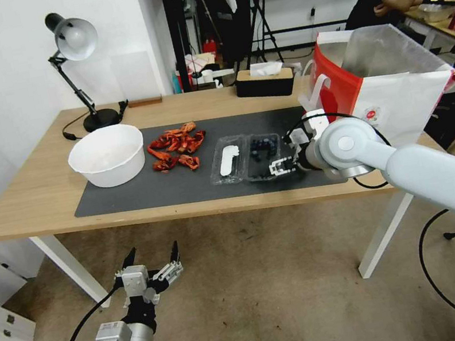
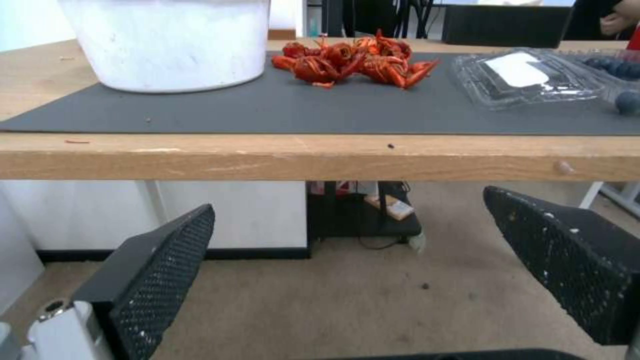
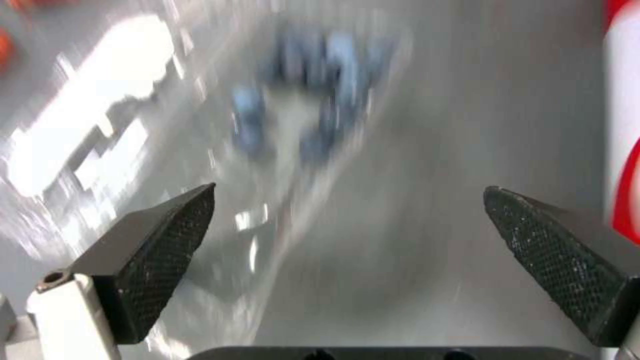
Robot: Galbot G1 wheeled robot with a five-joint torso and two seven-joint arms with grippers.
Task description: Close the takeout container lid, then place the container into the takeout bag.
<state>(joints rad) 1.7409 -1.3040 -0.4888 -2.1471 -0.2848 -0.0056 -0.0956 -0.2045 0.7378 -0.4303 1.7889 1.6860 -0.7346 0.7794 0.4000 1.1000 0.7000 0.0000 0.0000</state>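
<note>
The takeout container [image 1: 249,158] lies open flat on the black mat [image 1: 155,191]. Its berry half [image 1: 264,151] holds dark blueberries [image 3: 313,100], and the lid [image 1: 230,159] [image 2: 527,75] with the white label [image 3: 87,115] lies beside it on the side away from the bag. My right gripper [image 1: 283,166] [image 3: 348,190] is open, low over the mat at the near right corner of the berry half, holding nothing. The takeout bag [image 1: 394,90] stands open at the table's right end, behind my right arm. My left gripper [image 1: 152,259] [image 2: 348,200] is held open in front of the table's front edge.
A white bowl [image 1: 107,154] [image 2: 173,40] sits on the mat's left end, with a pile of red crayfish [image 1: 176,144] [image 2: 353,60] between it and the container. A black tissue box [image 1: 265,80] and a desk lamp [image 1: 77,73] stand at the back.
</note>
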